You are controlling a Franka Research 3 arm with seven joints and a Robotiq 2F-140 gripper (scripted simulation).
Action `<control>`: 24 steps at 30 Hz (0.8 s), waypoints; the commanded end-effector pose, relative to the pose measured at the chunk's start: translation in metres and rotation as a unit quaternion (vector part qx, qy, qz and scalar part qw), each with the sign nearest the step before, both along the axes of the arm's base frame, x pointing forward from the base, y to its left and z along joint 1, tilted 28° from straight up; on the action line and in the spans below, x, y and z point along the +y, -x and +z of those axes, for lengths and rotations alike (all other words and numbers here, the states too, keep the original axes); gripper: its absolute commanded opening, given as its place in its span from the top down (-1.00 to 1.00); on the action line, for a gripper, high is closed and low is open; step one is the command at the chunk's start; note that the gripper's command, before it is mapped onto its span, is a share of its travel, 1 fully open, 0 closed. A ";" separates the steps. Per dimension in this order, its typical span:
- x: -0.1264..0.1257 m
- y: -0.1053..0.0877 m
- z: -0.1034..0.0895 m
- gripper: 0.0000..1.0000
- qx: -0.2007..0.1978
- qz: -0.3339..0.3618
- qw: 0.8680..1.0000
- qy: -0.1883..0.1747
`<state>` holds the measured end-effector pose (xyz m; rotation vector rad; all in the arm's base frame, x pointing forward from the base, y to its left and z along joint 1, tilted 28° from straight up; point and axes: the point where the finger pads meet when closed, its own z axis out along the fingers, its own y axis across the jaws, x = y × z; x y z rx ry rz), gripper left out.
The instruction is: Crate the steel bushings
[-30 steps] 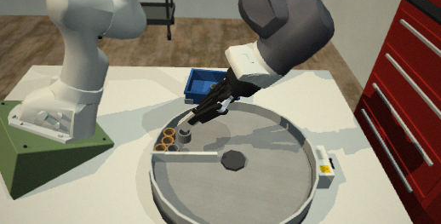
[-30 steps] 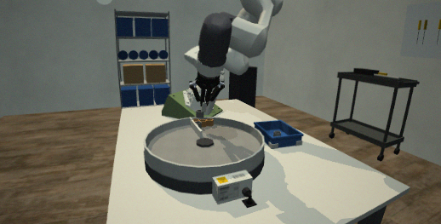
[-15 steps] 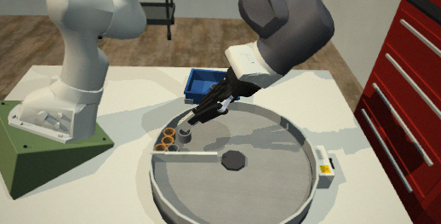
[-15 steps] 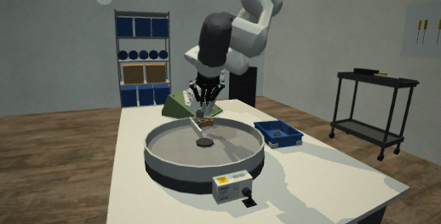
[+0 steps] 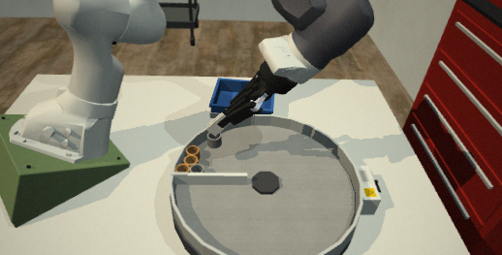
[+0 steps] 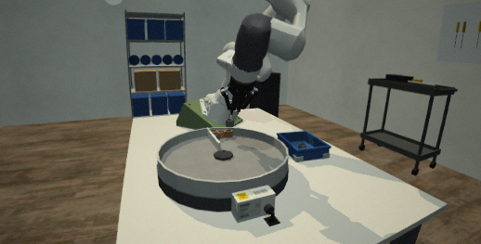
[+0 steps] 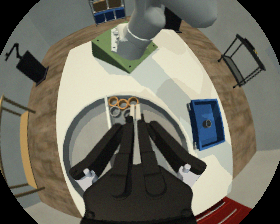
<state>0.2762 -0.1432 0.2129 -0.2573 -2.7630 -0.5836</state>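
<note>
Matt blue plastic crate [image 5: 221, 104] [image 6: 310, 152] [image 7: 207, 142], smooth grey metallic bushing [image 5: 214, 141] [image 6: 229, 122]

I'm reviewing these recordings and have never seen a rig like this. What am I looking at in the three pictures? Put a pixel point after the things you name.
The machine is a single robot arm [image 5: 92, 69] [image 6: 285, 38] [image 7: 141, 32] bolted beside a round turning table [image 5: 315, 214] [image 6: 186, 182] [image 7: 78, 132]. One picture looks down from above, one looks across the room, and one looks out along the arm's wrist. On the turning table are three orange rings [image 5: 187, 160] [image 6: 227, 136] [image 7: 122, 108] and a grey ring [image 5: 197, 167] [image 7: 112, 111] by the white divider [image 5: 213, 179] [image 6: 214, 140] [image 7: 109, 114]. The closed fingers [image 5: 218, 123] appear to pinch another grey ring by its thin wall, lifted. The blue crate [image 5: 215, 100] [image 6: 313, 152] [image 7: 211, 144] holds one grey ring.
</note>
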 end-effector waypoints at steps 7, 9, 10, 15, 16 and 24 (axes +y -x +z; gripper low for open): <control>0.068 -0.011 0.025 1.00 0.008 -0.012 1.000 -0.002; 0.089 -0.014 0.033 1.00 0.008 -0.012 1.000 -0.002; 0.098 -0.016 0.036 1.00 0.008 -0.012 1.000 -0.002; 0.147 -0.025 0.055 1.00 0.008 -0.012 1.000 -0.002; 0.157 -0.027 0.058 1.00 0.008 -0.012 1.000 -0.002; 0.219 -0.038 0.082 1.00 0.008 -0.012 1.000 -0.002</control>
